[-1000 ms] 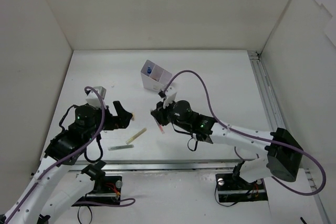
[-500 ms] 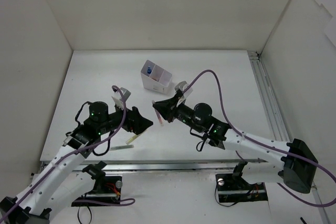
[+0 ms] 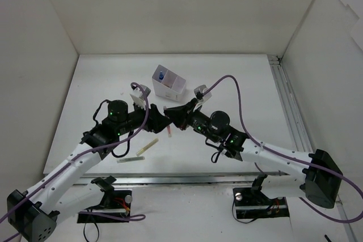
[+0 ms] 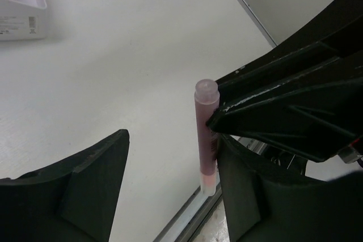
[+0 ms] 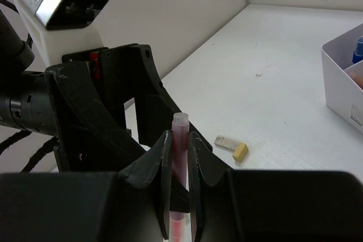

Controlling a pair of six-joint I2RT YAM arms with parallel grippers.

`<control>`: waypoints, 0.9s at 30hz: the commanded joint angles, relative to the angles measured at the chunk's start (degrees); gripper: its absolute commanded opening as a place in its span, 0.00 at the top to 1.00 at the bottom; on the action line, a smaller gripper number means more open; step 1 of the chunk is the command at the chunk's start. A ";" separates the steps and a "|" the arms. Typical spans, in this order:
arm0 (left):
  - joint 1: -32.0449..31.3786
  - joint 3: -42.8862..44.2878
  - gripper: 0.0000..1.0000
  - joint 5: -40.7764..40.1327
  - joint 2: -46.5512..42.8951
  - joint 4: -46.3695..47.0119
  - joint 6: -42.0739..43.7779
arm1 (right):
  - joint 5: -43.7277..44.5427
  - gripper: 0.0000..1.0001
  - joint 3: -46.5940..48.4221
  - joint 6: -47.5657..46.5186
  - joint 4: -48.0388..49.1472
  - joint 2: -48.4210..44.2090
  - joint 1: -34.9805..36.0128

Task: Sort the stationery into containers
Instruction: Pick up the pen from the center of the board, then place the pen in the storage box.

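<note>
A pink pen [image 5: 180, 140] stands upright with my right gripper [image 5: 180, 135] shut on its middle, above the table. My left gripper [image 4: 173, 143] is open around the same pen [image 4: 206, 134]: the pen rests against its right finger [image 4: 249, 196], with a wide gap to the other finger. In the top view both grippers, left [image 3: 163, 123] and right [image 3: 173, 115], meet mid-table, and the pen's lower end [image 3: 169, 132] hangs below them. The white compartment box [image 3: 168, 83] stands just beyond, with a blue-labelled tube [image 3: 161, 75] inside.
A yellow-green pen [image 3: 147, 147] and a grey pen [image 3: 130, 159] lie near the front edge under my left arm. A tan eraser block [image 5: 232, 147] lies on the table behind the pink pen. White walls enclose the table; a metal rail [image 3: 286, 106] runs along its right side.
My left gripper has swung right to the pink pen and its jaws have narrowed around it. My right gripper has tilted the pen upright and lifted it higher, still shut on it.
</note>
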 commanded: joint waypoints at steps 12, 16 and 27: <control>-0.23 5.57 1.00 -2.84 2.56 6.69 1.77 | 1.24 0.87 3.02 1.87 6.28 1.61 -0.23; -0.23 6.71 1.00 -10.65 4.57 6.69 2.74 | 8.79 0.02 1.00 3.98 6.28 -1.72 -2.06; 2.75 20.15 1.00 -32.55 23.54 16.87 8.45 | 34.46 0.02 -7.80 0.21 -8.37 -23.79 -5.33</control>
